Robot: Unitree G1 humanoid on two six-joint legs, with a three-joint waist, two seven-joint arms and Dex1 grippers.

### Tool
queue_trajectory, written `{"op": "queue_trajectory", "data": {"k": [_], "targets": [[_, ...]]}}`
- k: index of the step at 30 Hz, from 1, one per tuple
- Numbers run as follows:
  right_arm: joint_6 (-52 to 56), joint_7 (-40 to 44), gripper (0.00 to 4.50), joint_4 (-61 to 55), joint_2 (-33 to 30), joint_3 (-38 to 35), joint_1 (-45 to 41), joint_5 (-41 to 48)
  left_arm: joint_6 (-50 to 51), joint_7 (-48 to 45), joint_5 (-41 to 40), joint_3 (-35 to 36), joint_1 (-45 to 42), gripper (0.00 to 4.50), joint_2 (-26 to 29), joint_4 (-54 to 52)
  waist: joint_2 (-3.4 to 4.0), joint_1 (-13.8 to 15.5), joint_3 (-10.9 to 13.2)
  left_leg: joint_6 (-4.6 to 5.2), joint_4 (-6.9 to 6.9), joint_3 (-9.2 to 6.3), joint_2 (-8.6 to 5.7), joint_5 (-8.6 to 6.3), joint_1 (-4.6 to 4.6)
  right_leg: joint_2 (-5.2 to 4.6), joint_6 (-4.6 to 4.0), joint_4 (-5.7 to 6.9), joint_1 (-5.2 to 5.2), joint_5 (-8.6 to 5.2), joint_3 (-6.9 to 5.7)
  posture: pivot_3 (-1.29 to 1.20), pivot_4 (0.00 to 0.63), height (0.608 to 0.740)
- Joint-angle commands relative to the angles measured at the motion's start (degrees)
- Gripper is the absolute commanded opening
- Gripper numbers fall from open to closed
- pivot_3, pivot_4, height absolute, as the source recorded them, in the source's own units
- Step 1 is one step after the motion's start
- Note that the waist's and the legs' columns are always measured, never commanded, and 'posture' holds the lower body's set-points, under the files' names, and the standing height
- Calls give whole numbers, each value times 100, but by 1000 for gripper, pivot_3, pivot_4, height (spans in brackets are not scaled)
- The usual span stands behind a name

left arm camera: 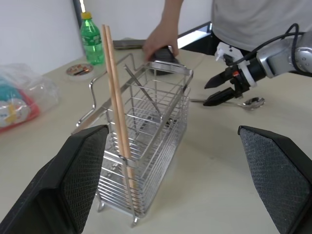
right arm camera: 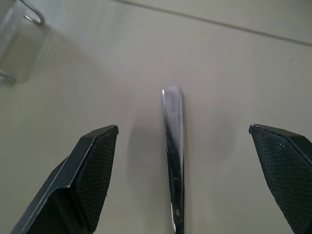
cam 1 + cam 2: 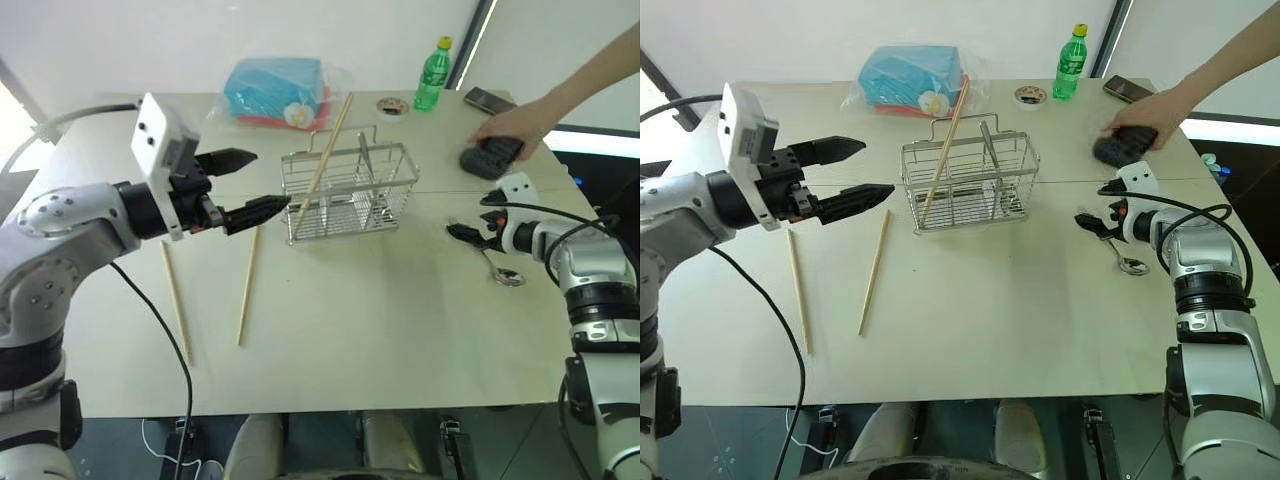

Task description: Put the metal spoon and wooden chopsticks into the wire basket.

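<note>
your right hand (image 2: 183,146), fingers spread wide, straddles the slim grey metal spoon (image 2: 174,146) on the pale bench (image 2: 234,63); its handle runs straight along your reach.

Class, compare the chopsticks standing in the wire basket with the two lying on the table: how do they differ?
The chopsticks in the wire basket lean tilted, tips rising above its rim; the loose chopsticks lie flat on the table. The basket ones touch each other; the loose ones lie apart. All are light tan wood, long and thin.
</note>
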Motion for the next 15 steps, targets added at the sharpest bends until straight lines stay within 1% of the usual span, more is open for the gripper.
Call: {"op": "queue_trajectory", "data": {"k": [1,5,10,15], "targets": [[-86,133,4451,-32,-181,-57,13,-115,60,16,-143,192,32,4500,92,-198,0,0,0,0,2,0,0,0,0,0,1,0,0,1,0,0,150,713],[7,281,4451,-139,-242,-26,209,-200,206,-36,-278,212,123,4500,170,-264,0,4,0,-1,3,0,0,1,1,0,4,2,1,2,0,0,150,713],[492,359,4451,-488,-282,-180,466,-71,361,-76,-539,236,79,4500,258,-282,0,6,0,-1,4,0,0,1,2,0,4,3,2,2,0,0,150,713],[790,277,4451,-668,-264,-294,678,-56,411,-237,-622,121,57,4500,361,-249,-2,21,-2,-1,6,-1,0,1,3,1,4,7,6,2,0,0,150,713]]}}
